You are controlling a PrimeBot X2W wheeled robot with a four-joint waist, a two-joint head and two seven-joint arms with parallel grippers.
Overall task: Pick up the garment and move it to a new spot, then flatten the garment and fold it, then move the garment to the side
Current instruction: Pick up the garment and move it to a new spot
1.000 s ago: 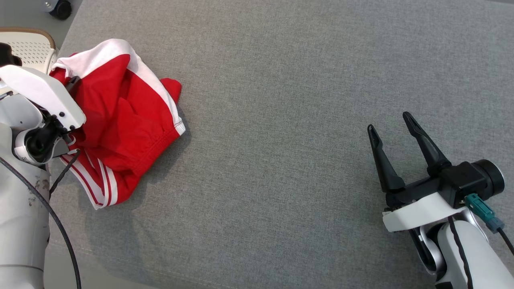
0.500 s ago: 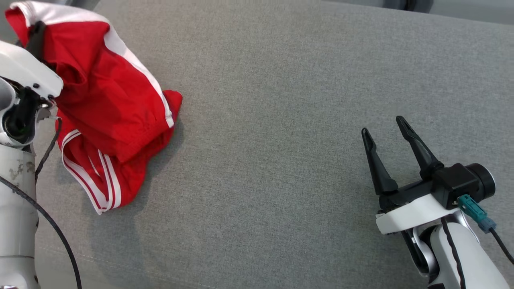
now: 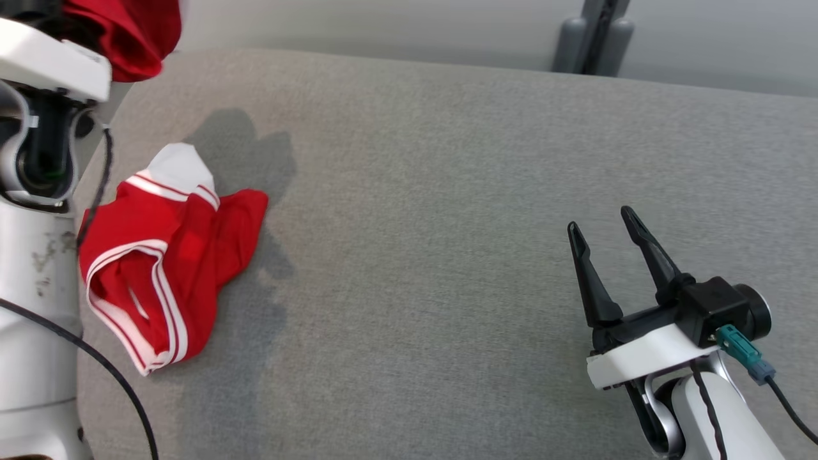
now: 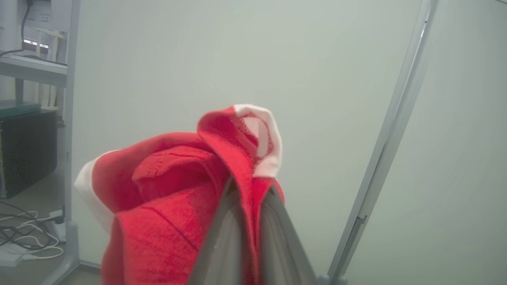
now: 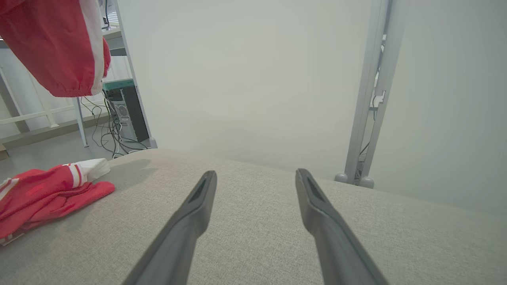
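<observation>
In the left wrist view my left gripper (image 4: 250,189) is shut on a fold of the red garment (image 4: 166,186) with white trim, held up in the air in front of a pale wall. The head view shows that lifted garment (image 3: 131,29) at the top left, above my left wrist (image 3: 45,70). In the right wrist view it hangs (image 5: 55,47) well above the table. A second red and white striped piece (image 3: 166,255) lies crumpled on the grey table's left side (image 5: 43,196); I see no link between the two. My right gripper (image 3: 599,220) hovers open over the table at the right (image 5: 256,174), holding nothing.
The grey fabric-covered table (image 3: 447,191) stretches wide between the two arms. Behind its far edge stand a pale wall and a metal post (image 3: 591,35). A shelf, a computer case (image 5: 126,114) and loose cables sit on the floor at the far left.
My left gripper has risen with the red garment, lifting it off the table, and one striped piece stayed behind. The head camera has tilted up. My right gripper stays open.
</observation>
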